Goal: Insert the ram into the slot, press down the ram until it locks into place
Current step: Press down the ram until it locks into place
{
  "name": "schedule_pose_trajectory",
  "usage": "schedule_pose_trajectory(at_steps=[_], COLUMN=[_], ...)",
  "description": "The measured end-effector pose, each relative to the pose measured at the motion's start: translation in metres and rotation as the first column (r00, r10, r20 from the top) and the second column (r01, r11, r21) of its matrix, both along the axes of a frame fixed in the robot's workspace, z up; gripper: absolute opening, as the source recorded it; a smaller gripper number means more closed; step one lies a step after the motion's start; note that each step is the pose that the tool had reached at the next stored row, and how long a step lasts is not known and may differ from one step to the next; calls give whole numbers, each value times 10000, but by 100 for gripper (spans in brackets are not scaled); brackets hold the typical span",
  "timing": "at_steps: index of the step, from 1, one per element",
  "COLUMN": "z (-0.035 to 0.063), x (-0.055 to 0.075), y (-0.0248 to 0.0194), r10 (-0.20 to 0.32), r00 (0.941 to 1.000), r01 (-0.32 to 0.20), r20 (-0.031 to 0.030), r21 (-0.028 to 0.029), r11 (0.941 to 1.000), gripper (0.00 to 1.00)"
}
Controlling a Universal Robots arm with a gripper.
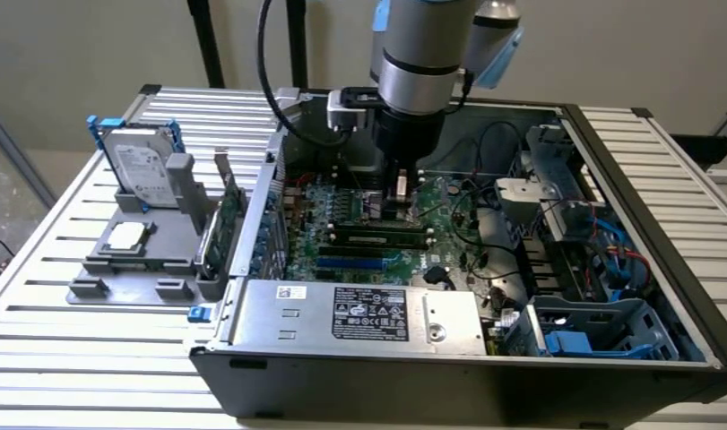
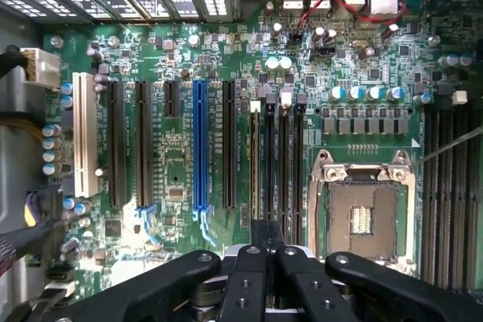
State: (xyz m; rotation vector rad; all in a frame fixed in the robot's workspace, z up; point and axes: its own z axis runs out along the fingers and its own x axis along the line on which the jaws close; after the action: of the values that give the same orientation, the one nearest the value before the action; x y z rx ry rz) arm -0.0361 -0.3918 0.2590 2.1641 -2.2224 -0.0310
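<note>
The ram is a thin green stick standing in one of the parallel black slots on the motherboard inside the open computer case. In the wrist view the ram shows edge-on as a thin tan line in the outermost black slot of the group, beside the empty ones. My gripper reaches straight down into the case, its tips low over the board at one end of the slots. In the wrist view the gripper has its fingers together with nothing showing between them. I cannot tell whether they touch the ram.
A blue slot and longer black card slots lie beside the ram slots, and the empty processor socket lies on the other side. Cables, a drive cage and the power supply crowd the case. A grey stand holding a hard drive sits on the exterior view's left.
</note>
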Motion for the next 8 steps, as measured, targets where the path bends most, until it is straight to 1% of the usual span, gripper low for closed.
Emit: schedule_pose_trajectory(at_steps=[2, 8], z=[28, 28], x=[9, 9], y=[-4, -4], r10=[5, 5], r00=[10000, 10000], r01=[-5, -5], r20=[-2, -1], r21=[-2, 0], r11=[10000, 10000], gripper=[11, 11])
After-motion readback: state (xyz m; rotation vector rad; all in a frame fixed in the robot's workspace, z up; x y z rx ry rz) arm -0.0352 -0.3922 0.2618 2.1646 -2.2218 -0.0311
